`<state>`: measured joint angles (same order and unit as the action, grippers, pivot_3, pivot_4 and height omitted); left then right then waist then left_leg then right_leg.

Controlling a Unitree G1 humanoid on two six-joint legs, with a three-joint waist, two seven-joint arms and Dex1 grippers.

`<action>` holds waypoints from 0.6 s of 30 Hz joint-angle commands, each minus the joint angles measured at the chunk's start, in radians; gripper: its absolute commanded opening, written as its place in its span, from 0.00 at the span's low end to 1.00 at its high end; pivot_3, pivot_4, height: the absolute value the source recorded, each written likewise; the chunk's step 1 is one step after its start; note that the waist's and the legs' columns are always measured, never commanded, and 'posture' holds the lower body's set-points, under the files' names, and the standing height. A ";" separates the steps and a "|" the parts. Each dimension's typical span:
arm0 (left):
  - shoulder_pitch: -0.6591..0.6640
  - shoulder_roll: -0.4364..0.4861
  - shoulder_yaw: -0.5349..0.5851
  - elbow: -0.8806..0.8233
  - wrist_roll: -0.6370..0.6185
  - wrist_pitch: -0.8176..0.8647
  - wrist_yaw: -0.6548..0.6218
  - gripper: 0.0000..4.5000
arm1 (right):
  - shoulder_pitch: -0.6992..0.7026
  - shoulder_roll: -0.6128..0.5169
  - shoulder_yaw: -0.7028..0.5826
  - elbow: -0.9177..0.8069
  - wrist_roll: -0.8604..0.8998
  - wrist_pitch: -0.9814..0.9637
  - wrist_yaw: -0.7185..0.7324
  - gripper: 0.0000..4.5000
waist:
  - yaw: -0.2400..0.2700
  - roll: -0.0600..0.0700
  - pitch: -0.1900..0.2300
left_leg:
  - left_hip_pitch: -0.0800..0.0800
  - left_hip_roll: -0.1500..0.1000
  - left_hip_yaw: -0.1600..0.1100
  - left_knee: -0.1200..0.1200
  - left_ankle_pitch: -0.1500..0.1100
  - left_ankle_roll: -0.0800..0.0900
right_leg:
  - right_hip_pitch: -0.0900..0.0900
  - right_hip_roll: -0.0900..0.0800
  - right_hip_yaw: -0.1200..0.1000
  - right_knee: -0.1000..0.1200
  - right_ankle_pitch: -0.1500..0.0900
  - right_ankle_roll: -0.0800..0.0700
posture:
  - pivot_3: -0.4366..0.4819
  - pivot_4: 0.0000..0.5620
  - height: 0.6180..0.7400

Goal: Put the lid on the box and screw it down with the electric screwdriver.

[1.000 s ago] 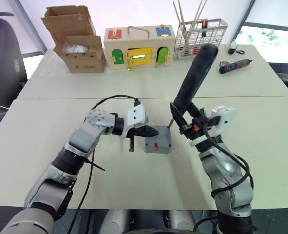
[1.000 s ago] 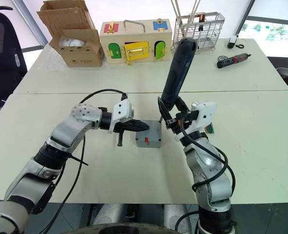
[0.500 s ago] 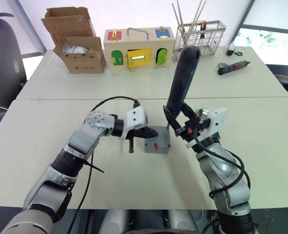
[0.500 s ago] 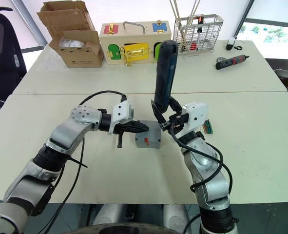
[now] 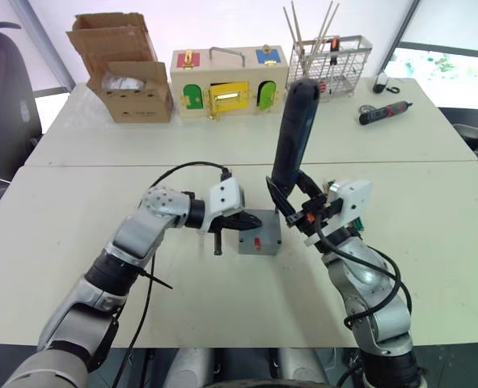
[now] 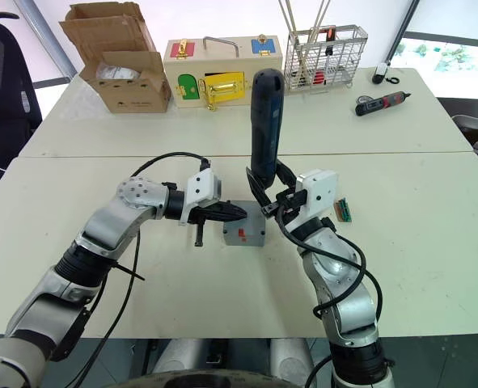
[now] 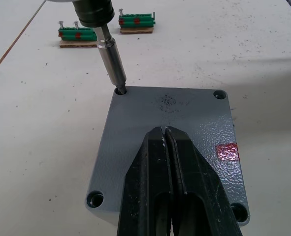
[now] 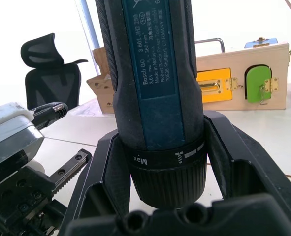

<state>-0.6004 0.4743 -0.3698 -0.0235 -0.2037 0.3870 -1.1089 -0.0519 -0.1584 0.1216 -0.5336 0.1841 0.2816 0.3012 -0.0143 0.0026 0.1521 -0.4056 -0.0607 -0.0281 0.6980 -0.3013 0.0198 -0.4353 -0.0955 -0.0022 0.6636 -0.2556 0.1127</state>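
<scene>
The grey box [image 5: 259,241] sits mid-table with the lid [image 7: 184,105] lying on top; a red mark shows on it. My left gripper [image 7: 165,130] is shut, and its fingertips rest on the middle of the lid. My right gripper [image 5: 293,208] is shut on the electric screwdriver [image 5: 292,133], a thick black cylinder held almost upright. Its metal bit [image 7: 113,64] stands in the screw hole at one corner of the lid. In the right wrist view the fingers [image 8: 236,157] clasp the screwdriver's collar [image 8: 167,162].
Two green terminal blocks [image 7: 77,34] lie on the table to the right of the box. Along the back stand a brown cardboard box [image 5: 129,69], a wooden box with coloured doors [image 5: 226,81], a wire rack [image 5: 332,55] and a small black-and-red screwdriver [image 5: 382,113].
My right gripper has moved left and tipped the electric screwdriver from a rightward lean to nearly upright. The left gripper has stayed on the lid.
</scene>
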 commanded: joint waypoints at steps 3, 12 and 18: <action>0.019 0.017 -0.024 -0.006 0.027 0.012 -0.009 0.00 | 0.077 0.014 0.027 0.081 0.009 -0.003 0.012 0.41 | 0.001 -0.003 -0.002 | 0.003 0.000 -0.001 -0.001 0.000 0.000 | 0.004 0.000 0.000 -0.001 -0.001 -0.001 | 0.48 0.27 0.62; 0.031 0.030 -0.051 0.004 0.052 0.001 -0.023 0.00 | 0.096 -0.019 0.037 0.123 -0.026 0.040 0.007 0.41 | 0.001 -0.014 -0.018 | 0.016 0.001 -0.001 -0.006 -0.002 0.002 | 0.017 0.000 0.000 -0.008 -0.003 -0.002 | 0.48 0.27 0.62; 0.036 0.027 -0.051 -0.003 0.048 0.012 -0.022 0.00 | 0.104 -0.031 0.045 0.126 -0.027 0.047 0.011 0.41 | 0.003 -0.015 -0.021 | 0.029 0.001 -0.001 -0.014 -0.002 0.002 | 0.030 -0.001 0.000 -0.017 -0.003 -0.002 | 0.48 0.27 0.62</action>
<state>-0.5815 0.4889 -0.3993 -0.0238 -0.1768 0.3848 -1.1210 0.0012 -0.1769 0.1291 -0.4995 0.1614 0.2410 0.2990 -0.0117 -0.0126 0.1307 -0.3736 -0.0595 -0.0293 0.6827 -0.3037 0.0219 -0.4040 -0.0972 -0.0026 0.6456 -0.2601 0.1104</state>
